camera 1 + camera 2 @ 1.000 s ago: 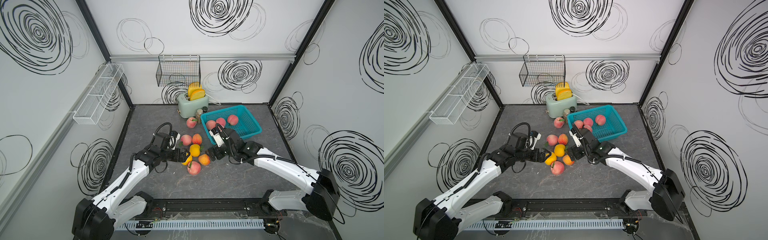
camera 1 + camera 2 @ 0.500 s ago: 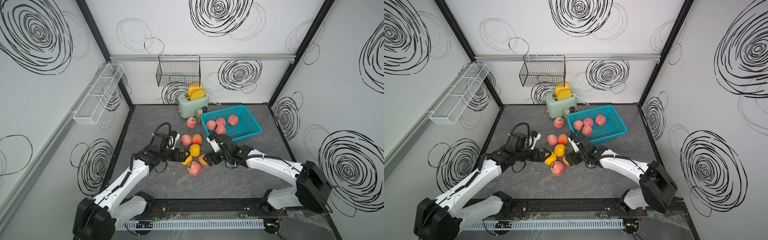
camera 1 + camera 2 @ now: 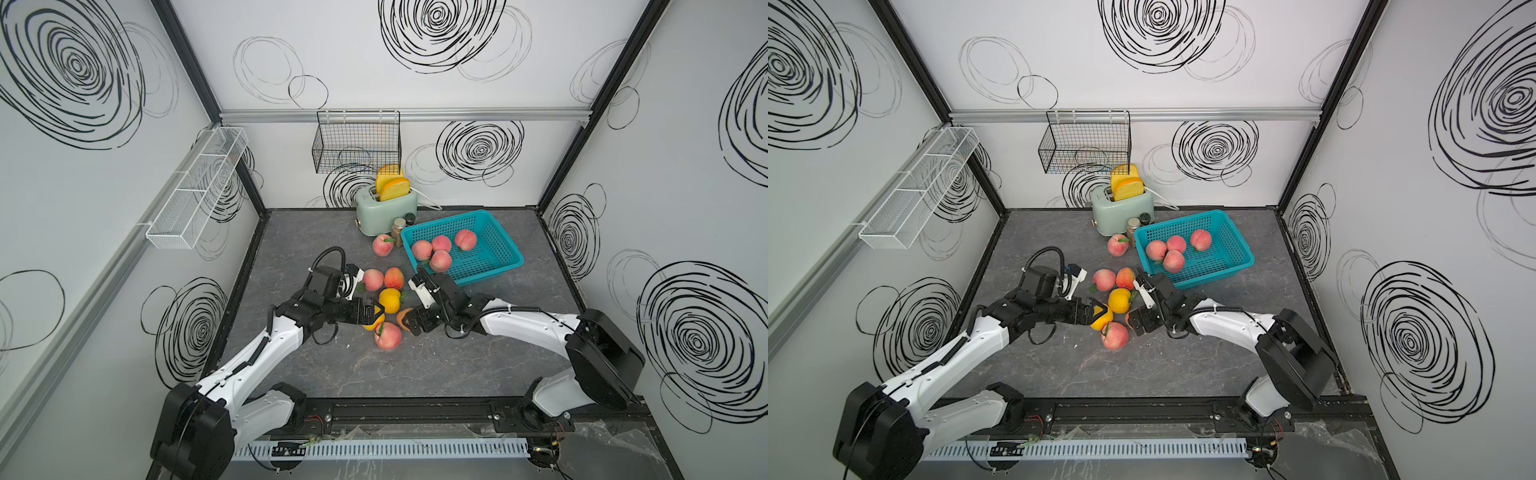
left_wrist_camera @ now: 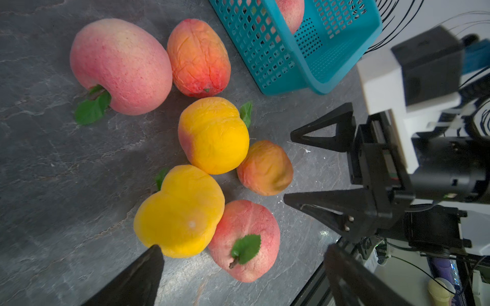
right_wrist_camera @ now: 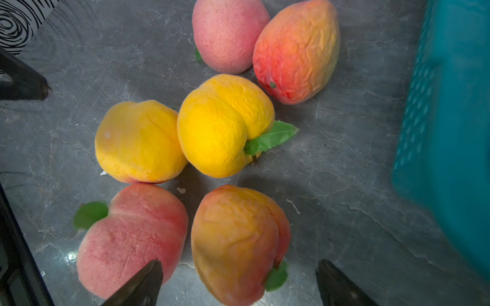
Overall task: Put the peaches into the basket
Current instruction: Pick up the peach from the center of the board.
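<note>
Several pink peaches [image 3: 440, 261] lie in the teal basket [image 3: 490, 253], which shows in both top views [image 3: 1225, 257]. One pink peach [image 3: 382, 245] rests beside it. More peaches cluster mid-table: two yellow ones [image 4: 213, 135] [image 4: 180, 212], two pink [image 4: 119, 66] [image 4: 245, 238], two orange-red [image 4: 198, 57] [image 5: 238, 238]. My left gripper [image 4: 242, 247] is open, its jaws either side of the leafed pink peach, one finger by a yellow peach. My right gripper [image 5: 238, 262] is open around the small orange-red peach. The two grippers [image 3: 370, 316] [image 3: 409, 324] face each other across the cluster.
A mint toaster [image 3: 386, 208] with bread slices and two small jars [image 3: 399, 226] stand to the left of the basket. A black wire basket [image 3: 357, 145] hangs on the back wall, a white mesh rack [image 3: 195, 191] on the left wall. Open table lies toward the front.
My right gripper has come away from the basket and moved down and left onto the small orange-red peach. The left arm has stayed where it was.
</note>
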